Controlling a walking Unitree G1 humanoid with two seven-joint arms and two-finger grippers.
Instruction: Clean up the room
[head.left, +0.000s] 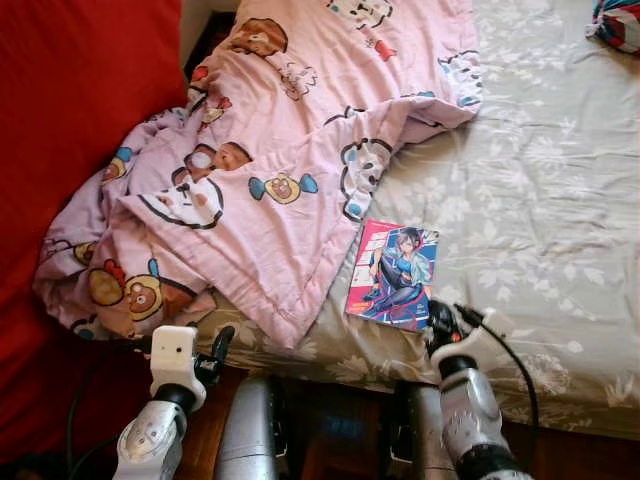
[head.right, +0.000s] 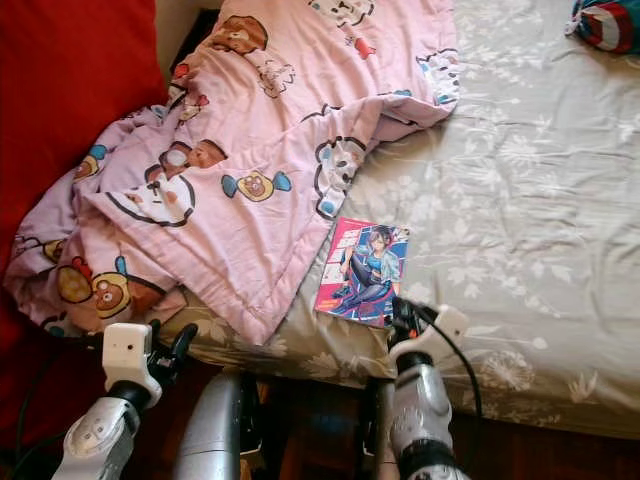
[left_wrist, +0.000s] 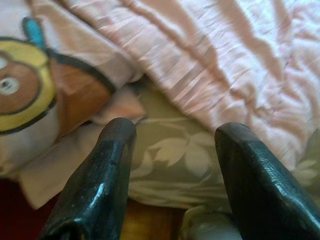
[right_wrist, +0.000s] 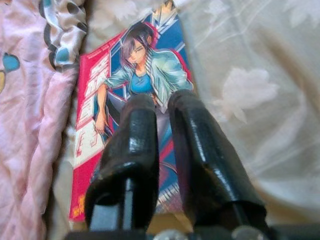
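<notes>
A comic book (head.left: 392, 275) with a pink and blue cover lies flat on the grey floral bed sheet (head.left: 530, 200), close to the bed's near edge. My right gripper (head.left: 440, 320) hovers at the book's near edge, fingers shut with nothing between them; the right wrist view has them over the cover (right_wrist: 135, 85). A crumpled pink cartoon blanket (head.left: 270, 150) covers the bed's left part and overhangs the edge. My left gripper (head.left: 215, 350) is open just below that overhanging corner, and the left wrist view looks at the blanket (left_wrist: 210, 55) and sheet (left_wrist: 175, 160).
A red surface (head.left: 70, 100) runs along the left of the bed. A striped, multicoloured object (head.left: 615, 22) lies at the bed's far right corner. Dark wooden floor (head.left: 340, 430) lies below the bed edge between my arms.
</notes>
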